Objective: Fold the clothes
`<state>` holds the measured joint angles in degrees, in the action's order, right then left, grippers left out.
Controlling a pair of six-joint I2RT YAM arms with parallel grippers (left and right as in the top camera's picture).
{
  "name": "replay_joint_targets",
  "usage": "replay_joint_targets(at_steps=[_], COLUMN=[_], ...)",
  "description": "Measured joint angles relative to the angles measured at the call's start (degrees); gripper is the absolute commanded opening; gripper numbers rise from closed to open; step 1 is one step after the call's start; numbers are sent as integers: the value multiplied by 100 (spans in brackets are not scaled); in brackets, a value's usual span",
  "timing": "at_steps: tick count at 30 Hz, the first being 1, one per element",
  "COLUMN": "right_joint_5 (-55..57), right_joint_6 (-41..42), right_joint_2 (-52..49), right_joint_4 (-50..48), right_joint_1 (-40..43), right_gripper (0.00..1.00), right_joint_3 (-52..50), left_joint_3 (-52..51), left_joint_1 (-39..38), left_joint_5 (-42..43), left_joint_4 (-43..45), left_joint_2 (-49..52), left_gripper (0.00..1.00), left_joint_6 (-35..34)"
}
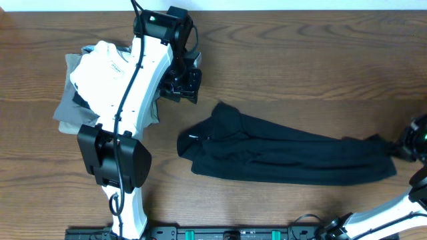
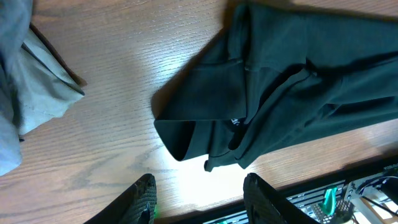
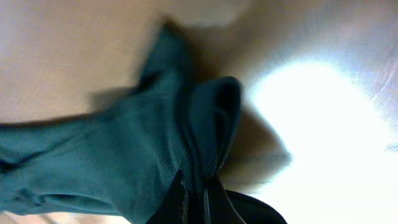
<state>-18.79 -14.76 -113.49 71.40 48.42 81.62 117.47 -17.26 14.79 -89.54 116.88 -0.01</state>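
Observation:
The black polo shirt (image 1: 287, 155) lies bunched in a long strip across the middle of the table, collar end at the left, with a small white mark near it. My right gripper (image 1: 399, 149) is shut on the shirt's right end; in the right wrist view the fabric (image 3: 149, 137) is pinched between the fingers (image 3: 198, 194). My left gripper (image 1: 181, 83) hangs open and empty above the table, up and left of the collar end. In the left wrist view its fingers (image 2: 199, 200) are spread apart below the shirt's folded end (image 2: 261, 93).
A stack of folded garments sits at the back left: a white one (image 1: 107, 67) on top of grey and olive ones (image 1: 70, 113), partly under my left arm. Their grey edge shows in the left wrist view (image 2: 31, 87). The table's front rail (image 1: 227, 233) runs along the near edge.

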Motion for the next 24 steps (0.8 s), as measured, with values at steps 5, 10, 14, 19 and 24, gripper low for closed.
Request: replay_joint_targets(at_steps=[5,10,14,19,24], right_joint_5=[-234,-221,-177,-151,-107], right_joint_6=[37,133,175,229,457], right_joint_2=[564,957,1014,1014,1016], right_joint_4=[258,557,780,741,374], right_joint_1=[-577,-1652,-2581,-3995,-5294], right_gripper=[1,1,1,1,1], right_joint_3=[90,111,114,107,-59], left_joint_3=[0,0,0,11,15], left_joint_1=[0,0,2,87,269], left_joint_5=[0,-2,-7,-4,-17], left_joint_4=[-4,2,116,326,411], left_joint_2=[-35,-376,-883,-1576,-2070], left_gripper=[47,48,54,60,64], left_joint_6=[0,0,7,4,2])
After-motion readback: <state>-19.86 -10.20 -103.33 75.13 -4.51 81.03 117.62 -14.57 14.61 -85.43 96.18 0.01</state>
